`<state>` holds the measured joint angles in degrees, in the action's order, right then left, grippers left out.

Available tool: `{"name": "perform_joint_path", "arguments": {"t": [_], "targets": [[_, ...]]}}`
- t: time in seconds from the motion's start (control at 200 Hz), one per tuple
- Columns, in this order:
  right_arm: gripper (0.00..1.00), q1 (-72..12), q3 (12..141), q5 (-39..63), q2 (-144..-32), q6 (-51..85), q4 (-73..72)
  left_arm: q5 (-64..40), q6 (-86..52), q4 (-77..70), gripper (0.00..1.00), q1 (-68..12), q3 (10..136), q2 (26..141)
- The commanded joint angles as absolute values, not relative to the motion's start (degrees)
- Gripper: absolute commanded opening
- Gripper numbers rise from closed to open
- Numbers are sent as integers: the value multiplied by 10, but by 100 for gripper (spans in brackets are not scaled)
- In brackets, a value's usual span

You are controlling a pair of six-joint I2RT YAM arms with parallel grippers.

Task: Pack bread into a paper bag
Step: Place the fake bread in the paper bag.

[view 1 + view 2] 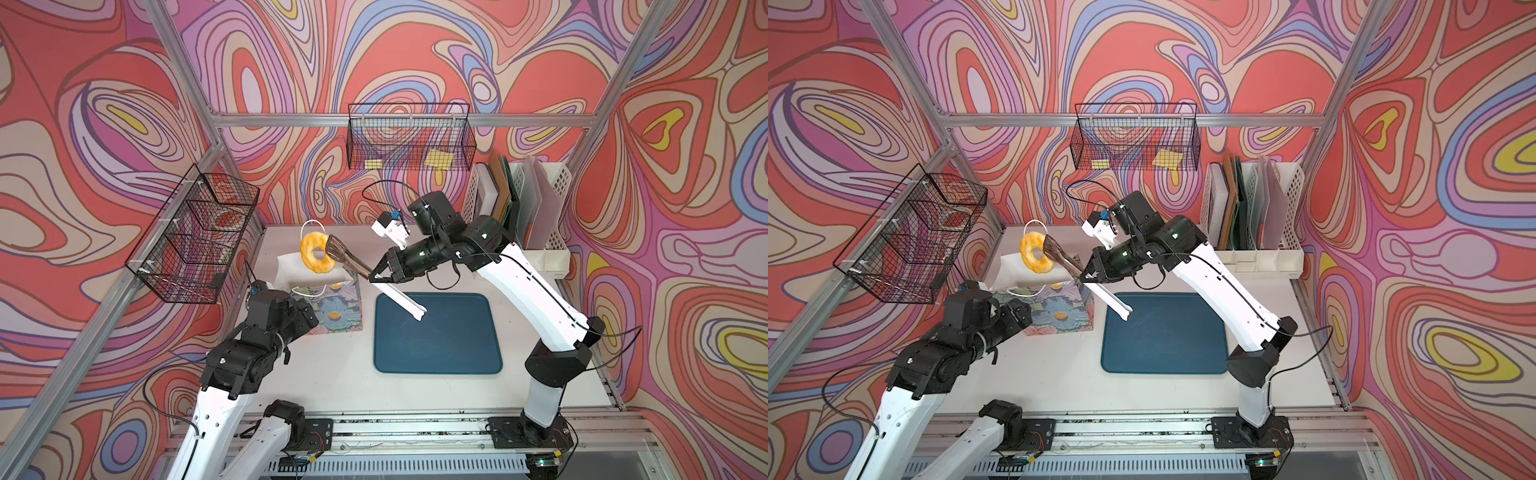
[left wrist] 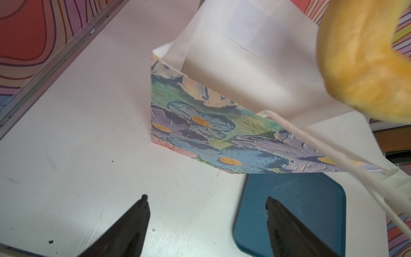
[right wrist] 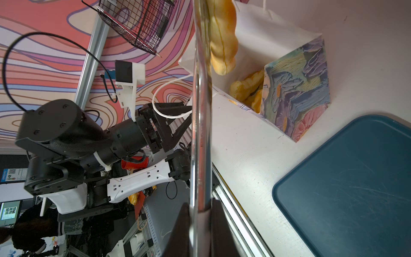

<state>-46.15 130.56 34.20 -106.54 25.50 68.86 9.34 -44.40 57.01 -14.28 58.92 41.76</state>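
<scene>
One doughnut (image 1: 308,253): above bag (image 1: 332,309), pinched in tongs (image 1: 349,262)
Right hand (image 1: 374,275): clenched on tongs
Left hand (image 2: 206,198): released, beside bag
Tray (image 1: 436,340): on worktop (image 1: 332,374), beside bag

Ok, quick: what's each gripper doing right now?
Left gripper: open, holding nothing, near the paper bag.
Right gripper: shut on the tongs, which pinch a ring doughnut over the bag.
</scene>
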Motion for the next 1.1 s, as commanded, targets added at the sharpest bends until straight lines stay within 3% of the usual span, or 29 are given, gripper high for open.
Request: {"name": "perform_joint_path", "arguments": {"t": [0.0, 0.265, 0.771, 1.097], "targets": [[9, -466, 1281, 349, -1064, 245, 647, 99, -437, 577, 87, -143, 598, 418], [9, -466, 1283, 312, -1100, 216, 662, 103, -435, 583, 87, -144, 601, 414], [10, -468, 1292, 340, -1157, 219, 646, 103, -433, 580, 87, -143, 599, 417], [18, -468, 1319, 331, -1160, 220, 657, 101, -434, 577, 87, -144, 594, 415]]}}
